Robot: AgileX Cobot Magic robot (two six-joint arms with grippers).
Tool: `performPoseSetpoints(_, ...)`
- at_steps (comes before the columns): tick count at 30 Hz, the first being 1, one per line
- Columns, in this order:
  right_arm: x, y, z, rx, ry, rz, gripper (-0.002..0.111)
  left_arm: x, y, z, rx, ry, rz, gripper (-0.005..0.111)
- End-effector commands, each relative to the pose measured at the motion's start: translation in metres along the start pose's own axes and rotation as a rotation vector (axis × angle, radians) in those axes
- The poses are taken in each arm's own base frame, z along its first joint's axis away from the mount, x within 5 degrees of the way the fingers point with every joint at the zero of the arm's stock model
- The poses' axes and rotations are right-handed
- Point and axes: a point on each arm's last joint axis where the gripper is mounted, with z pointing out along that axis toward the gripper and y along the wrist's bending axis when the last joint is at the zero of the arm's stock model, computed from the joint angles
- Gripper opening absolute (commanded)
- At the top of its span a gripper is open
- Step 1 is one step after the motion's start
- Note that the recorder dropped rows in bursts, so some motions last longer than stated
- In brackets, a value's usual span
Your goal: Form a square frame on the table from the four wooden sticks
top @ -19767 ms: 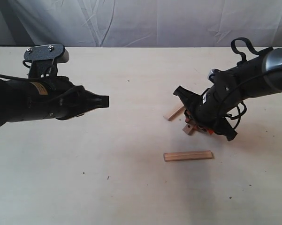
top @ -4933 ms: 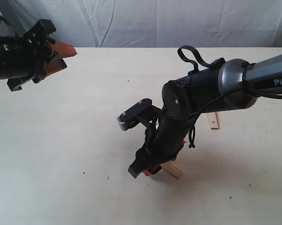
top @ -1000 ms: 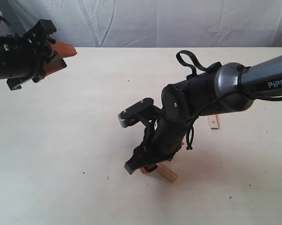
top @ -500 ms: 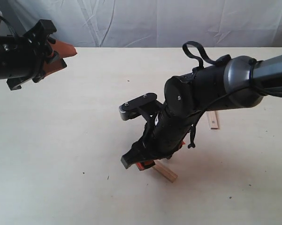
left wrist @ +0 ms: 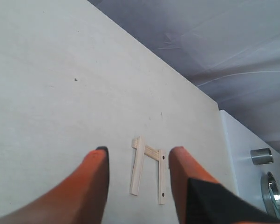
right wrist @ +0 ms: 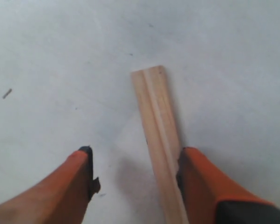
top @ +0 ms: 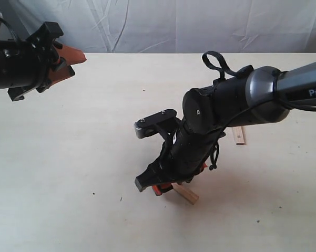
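Note:
My right gripper (top: 159,188) is low over the table (top: 84,157), open, with one wooden stick (top: 186,195) flat under it. In the right wrist view that stick (right wrist: 156,112) lies between the orange fingers (right wrist: 81,179), touching the inner side of one finger; my right gripper (right wrist: 135,156) has a wide gap on the other side. A second stick (top: 240,135) shows past the right arm. My left gripper (top: 68,59) hangs open and empty at the far left. Well beyond my left gripper (left wrist: 140,151), three sticks (left wrist: 138,165) lie in a part frame.
A white cloth backdrop (top: 173,26) runs along the table's far edge. The bulky right arm (top: 226,105) covers the middle right of the table. A few dark specks (top: 121,198) dot the surface. A metal fitting (left wrist: 262,156) sits past the table edge in the left wrist view.
The right arm has shifted and turned sharply over the near stick, its gripper edging left. The stick has been moved. The left arm has moved up and opened its gripper.

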Motion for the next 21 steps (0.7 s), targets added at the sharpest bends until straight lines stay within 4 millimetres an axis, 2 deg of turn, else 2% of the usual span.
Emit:
performPoseSetpoints(1,0.002,-0.005,0.01,0.025,0.026,-0.017,0.054,0.001,0.0,0.0,0.005,0.004,-0.006,0.042)
performPoseSetpoints(6,0.003,-0.009,0.02,0.045,0.038,-0.037,0.054,0.001,0.0,0.0,0.005,0.004,-0.006,0.042)
performPoseSetpoints(14,0.002,-0.01,0.019,0.057,0.028,-0.056,0.053,0.001,0.0,0.0,0.005,0.004,-0.003,0.042)
performPoseSetpoints(15,0.002,-0.01,0.019,0.057,0.03,-0.056,0.05,0.001,0.0,0.0,0.005,0.004,-0.003,0.042)
performPoseSetpoints(16,0.004,-0.01,0.021,0.057,0.043,-0.055,0.038,0.001,0.0,0.0,0.005,0.004,-0.003,0.042)
performPoseSetpoints(20,0.011,-0.013,0.031,0.066,0.123,-0.064,0.012,0.001,0.0,0.0,0.005,0.004,-0.003,0.042)
performPoseSetpoints(21,0.012,-0.014,0.033,0.07,0.136,-0.068,0.002,0.001,0.0,0.0,0.005,0.004,-0.003,0.042)
